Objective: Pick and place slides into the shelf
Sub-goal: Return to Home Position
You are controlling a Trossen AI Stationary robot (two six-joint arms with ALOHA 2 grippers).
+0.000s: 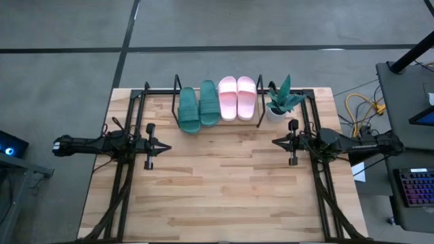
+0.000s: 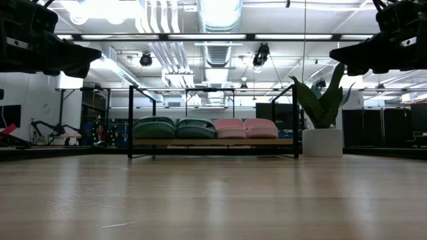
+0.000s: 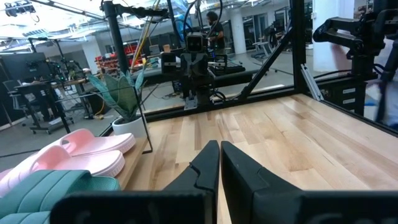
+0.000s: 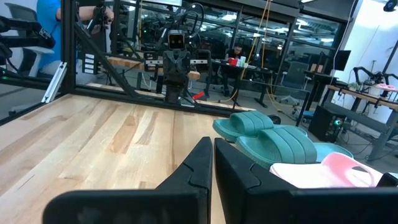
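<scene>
Two dark green slides (image 1: 198, 107) and two pale pink slides (image 1: 237, 97) lie side by side on the shelf (image 1: 178, 84), a low black rod rack at the table's far edge; they rest soles down on its board (image 2: 213, 141). The green pair is left of the pink pair. My left gripper (image 1: 167, 146) hovers shut at the table's left side, pointing level toward the right. My right gripper (image 1: 275, 141) hovers shut at the right side, pointing toward the left. Neither touches anything.
A potted plant in a white pot (image 1: 279, 103) stands right of the shelf. The black arm frames (image 1: 129, 169) run along both table sides. Bare wooden tabletop (image 1: 220, 183) lies between the grippers and toward the near edge.
</scene>
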